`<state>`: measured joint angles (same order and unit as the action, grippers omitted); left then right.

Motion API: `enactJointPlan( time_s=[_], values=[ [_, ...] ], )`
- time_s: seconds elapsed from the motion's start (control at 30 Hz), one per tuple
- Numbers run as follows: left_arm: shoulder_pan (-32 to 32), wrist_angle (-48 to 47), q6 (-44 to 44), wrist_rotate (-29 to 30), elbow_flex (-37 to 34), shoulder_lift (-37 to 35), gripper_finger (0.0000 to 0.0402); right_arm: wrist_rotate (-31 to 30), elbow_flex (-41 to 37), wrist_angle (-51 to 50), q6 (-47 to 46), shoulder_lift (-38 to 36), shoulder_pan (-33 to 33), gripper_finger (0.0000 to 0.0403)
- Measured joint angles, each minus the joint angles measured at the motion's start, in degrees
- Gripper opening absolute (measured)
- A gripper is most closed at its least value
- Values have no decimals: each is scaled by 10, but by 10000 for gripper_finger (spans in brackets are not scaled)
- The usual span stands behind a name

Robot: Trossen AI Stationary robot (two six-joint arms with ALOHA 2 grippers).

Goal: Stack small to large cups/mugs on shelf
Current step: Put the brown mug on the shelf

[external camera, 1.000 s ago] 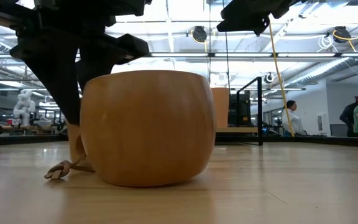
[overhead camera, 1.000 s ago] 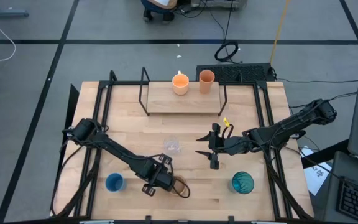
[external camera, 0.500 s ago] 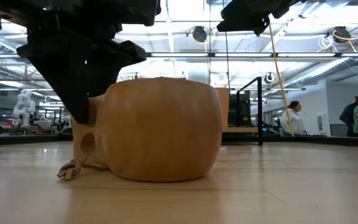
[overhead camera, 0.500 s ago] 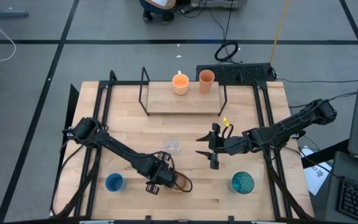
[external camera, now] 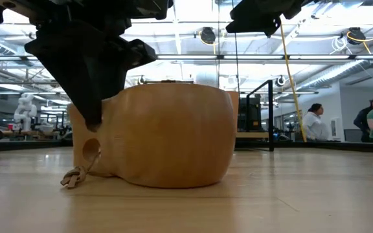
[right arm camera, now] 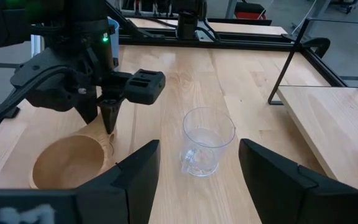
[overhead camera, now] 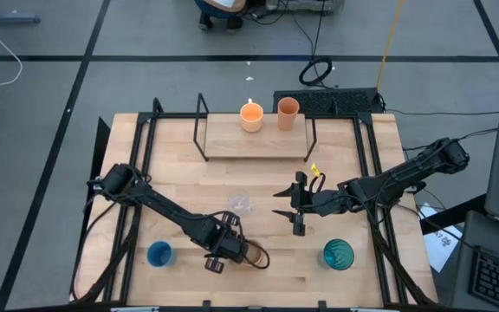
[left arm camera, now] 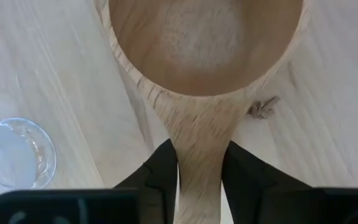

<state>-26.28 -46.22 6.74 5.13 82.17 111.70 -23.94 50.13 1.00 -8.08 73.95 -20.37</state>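
One second back the tan mug (overhead camera: 251,255) was already held near the worktop's (overhead camera: 180,199) front edge; now the left hand (left arm camera: 197,171) still clenches its handle (mug not lifted yet), so carrying to the shelf (overhead camera: 254,137) can begin. The right hand (right arm camera: 197,168) hovers released mid-worktop.

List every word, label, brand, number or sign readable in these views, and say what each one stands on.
None: no text can be read in any view.
Wooden mug, clear cup, blue cup, teal tumbler, two orange cups: no lettering shows.
Shelf and tabletop: bare wood, unmarked.
Papers beside the table: print too small to read.
Green light on the left arm: a lamp, not a sign.
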Motion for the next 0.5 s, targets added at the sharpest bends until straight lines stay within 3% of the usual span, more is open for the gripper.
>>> enactJointPlan(
  time_s=[0.5],
  values=[
    [1, -17, -6, 9, 4, -6, 97, 0, 0, 0, 2, 0, 0, 210]
  ],
)
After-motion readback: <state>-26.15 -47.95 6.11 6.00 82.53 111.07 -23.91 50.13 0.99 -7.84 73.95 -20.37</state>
